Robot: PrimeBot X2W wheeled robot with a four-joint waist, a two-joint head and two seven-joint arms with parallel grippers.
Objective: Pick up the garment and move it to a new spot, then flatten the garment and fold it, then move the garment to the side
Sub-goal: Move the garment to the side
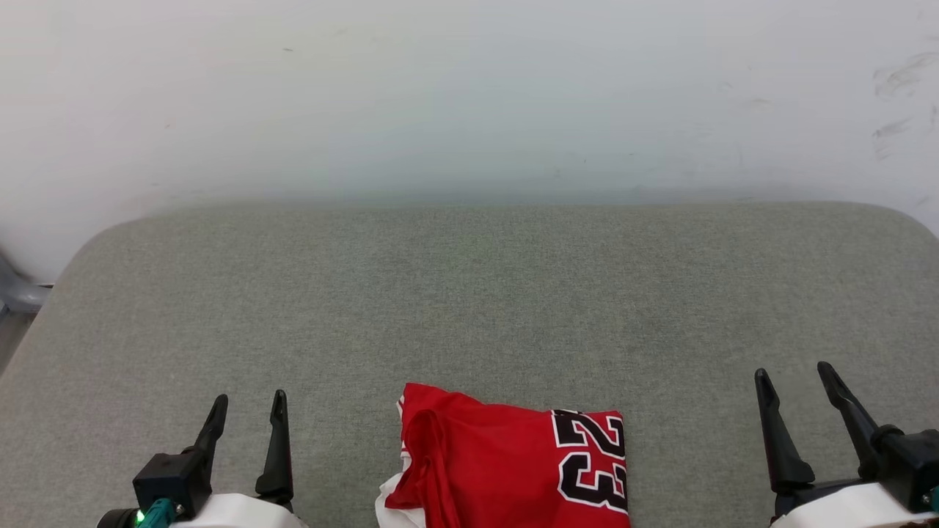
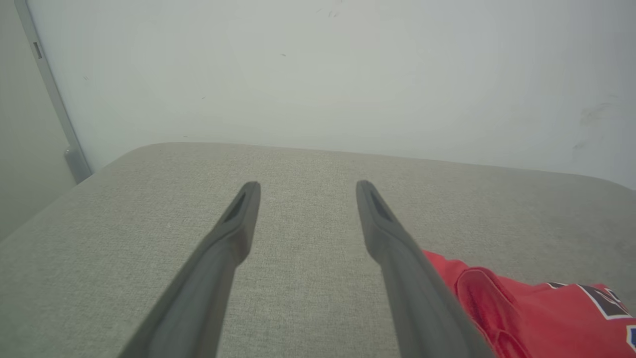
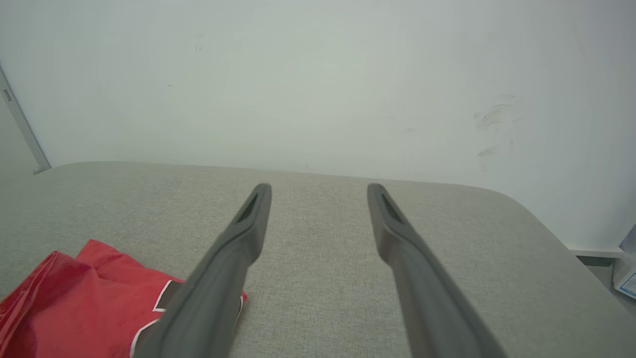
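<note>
1. The garment (image 1: pixel 506 462), red and folded, lies at the near edge of the grey padded surface (image 1: pixel 469 293). Its lower part is cut off by the bottom of the head view, and a black "23" runs sideways along its right side.
2. The left gripper (image 1: pixel 249 398) rests left of the garment and clear of it, jaws spread wide and empty.
3. The right gripper (image 1: pixel 792 370) sits well apart on the right, also spread and empty.
4. In each wrist view, one dark finger (image 2: pixel 422 298) hides part of the red cloth.

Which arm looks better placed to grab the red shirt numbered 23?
Left, marginally: the left gripper, jaws open, sits nearer the red shirt, beside its bunched edge; the right gripper stands farther off.
</note>
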